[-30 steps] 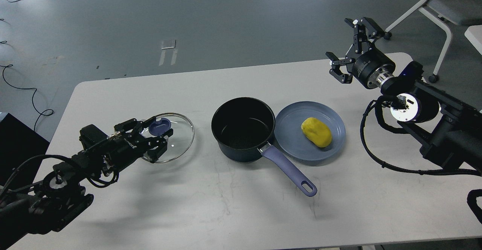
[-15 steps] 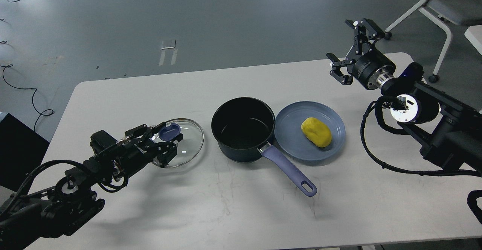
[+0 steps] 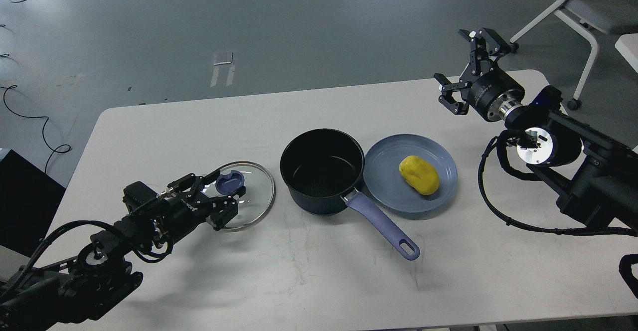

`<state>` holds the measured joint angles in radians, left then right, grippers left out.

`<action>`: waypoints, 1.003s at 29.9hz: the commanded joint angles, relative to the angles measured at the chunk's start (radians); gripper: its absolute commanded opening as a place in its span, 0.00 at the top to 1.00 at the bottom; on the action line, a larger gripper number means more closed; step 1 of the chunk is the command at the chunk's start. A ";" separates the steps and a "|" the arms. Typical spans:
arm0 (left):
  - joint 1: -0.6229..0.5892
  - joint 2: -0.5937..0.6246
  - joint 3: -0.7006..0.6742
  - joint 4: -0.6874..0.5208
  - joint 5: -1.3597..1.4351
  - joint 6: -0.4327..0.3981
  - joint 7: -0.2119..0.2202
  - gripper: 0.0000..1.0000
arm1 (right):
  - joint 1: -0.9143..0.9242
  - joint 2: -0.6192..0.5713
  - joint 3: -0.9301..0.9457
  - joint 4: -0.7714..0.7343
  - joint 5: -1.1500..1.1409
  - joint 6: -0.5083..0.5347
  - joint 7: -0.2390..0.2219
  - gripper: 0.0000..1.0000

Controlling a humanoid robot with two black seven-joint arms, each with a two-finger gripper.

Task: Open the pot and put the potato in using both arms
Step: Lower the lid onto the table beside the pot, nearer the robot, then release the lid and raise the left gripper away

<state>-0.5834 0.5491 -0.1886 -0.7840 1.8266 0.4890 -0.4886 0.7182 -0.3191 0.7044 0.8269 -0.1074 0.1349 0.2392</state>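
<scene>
The dark pot (image 3: 321, 171) stands open at the table's middle, its purple handle (image 3: 381, 226) pointing to the front right. The yellow potato (image 3: 418, 175) lies on a blue plate (image 3: 384, 171) touching the pot's right side. My left gripper (image 3: 224, 191) is opening around the blue knob (image 3: 230, 181) of the glass lid (image 3: 256, 186), which rests on the table just left of the pot. My right gripper (image 3: 466, 67) is open and empty, raised beyond the plate near the table's far right edge.
The white table (image 3: 199, 131) has its far edge just behind my right gripper. A white chair (image 3: 583, 7) stands on the floor at the back right. Cables (image 3: 30, 116) lie on the floor to the left.
My left gripper has carried the glass lid to the right, closer to the pot. My right gripper has shifted slightly right and stays open.
</scene>
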 commanded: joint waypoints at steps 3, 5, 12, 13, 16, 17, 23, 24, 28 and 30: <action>-0.015 0.003 -0.002 -0.049 -0.133 0.000 0.000 0.02 | 0.010 -0.003 -0.013 0.006 -0.005 0.005 0.003 0.00; -0.030 0.012 -0.005 -0.085 -0.225 0.000 0.000 0.02 | 0.015 -0.008 -0.014 0.008 -0.011 0.006 0.003 0.00; -0.177 0.069 -0.014 -0.210 -0.536 0.000 0.000 0.02 | 0.050 -0.064 -0.115 0.061 -0.159 0.012 0.005 0.00; -0.190 0.066 -0.017 -0.215 -0.576 0.000 0.000 0.02 | 0.053 -0.078 -0.135 0.076 -0.188 0.012 0.006 0.00; -0.245 0.038 -0.020 -0.219 -0.765 -0.016 0.000 0.02 | 0.075 -0.121 -0.210 0.124 -0.332 0.006 0.035 0.00; -0.269 0.020 -0.020 -0.219 -0.871 -0.033 0.000 0.02 | 0.084 -0.130 -0.238 0.129 -0.419 0.005 0.061 0.00; -0.369 -0.038 -0.032 -0.221 -1.217 -0.144 0.030 0.02 | 0.092 -0.207 -0.304 0.173 -0.800 0.003 0.140 0.00; -0.372 -0.043 -0.043 -0.219 -1.246 -0.156 0.056 0.02 | 0.092 -0.216 -0.312 0.179 -0.840 0.003 0.147 0.00; -0.381 -0.051 -0.146 -0.218 -1.376 -0.285 0.231 0.02 | 0.098 -0.253 -0.385 0.193 -1.061 -0.012 0.196 0.00; -0.380 -0.046 -0.218 -0.218 -1.411 -0.383 0.320 0.02 | 0.096 -0.253 -0.433 0.192 -1.187 -0.072 0.219 0.00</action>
<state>-0.9626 0.5001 -0.3257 -1.0024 0.4668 0.2141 -0.2748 0.8151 -0.5670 0.3251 1.0179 -1.1473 0.1184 0.4305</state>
